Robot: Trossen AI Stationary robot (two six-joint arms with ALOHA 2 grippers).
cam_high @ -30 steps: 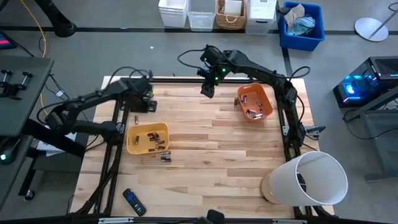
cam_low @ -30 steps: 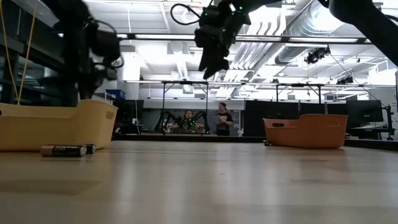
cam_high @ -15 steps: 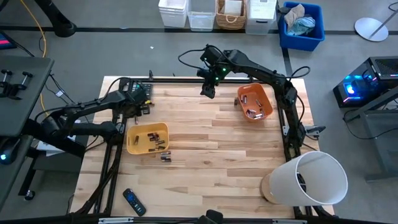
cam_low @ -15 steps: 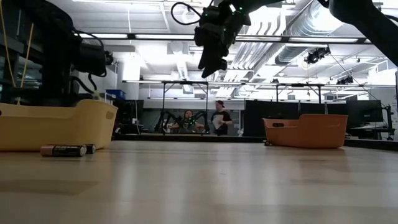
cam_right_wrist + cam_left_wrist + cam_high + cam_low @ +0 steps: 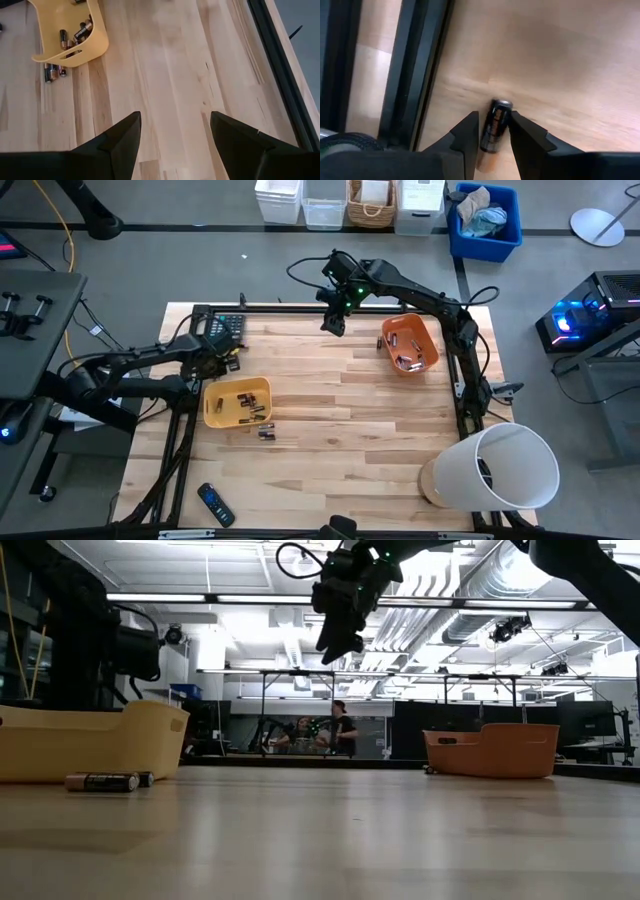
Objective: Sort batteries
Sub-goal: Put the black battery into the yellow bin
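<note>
Left fingers (image 5: 495, 135) stand open around a battery (image 5: 493, 131) beside the table's black edge rail (image 5: 420, 75).

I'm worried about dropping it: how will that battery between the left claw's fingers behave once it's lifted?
The battery is a smooth, rigid cylinder, so it probably won't bend. Its glossy casing may slip between the left claw fingers. If released on the flat wooden table, it would likely roll.

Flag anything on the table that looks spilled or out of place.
Three batteries lie loose on the wood just outside the yellow bin, beside its near corner rather than inside. A large white bucket stands upright at the table's near right corner. Nothing looks damaged.
</note>
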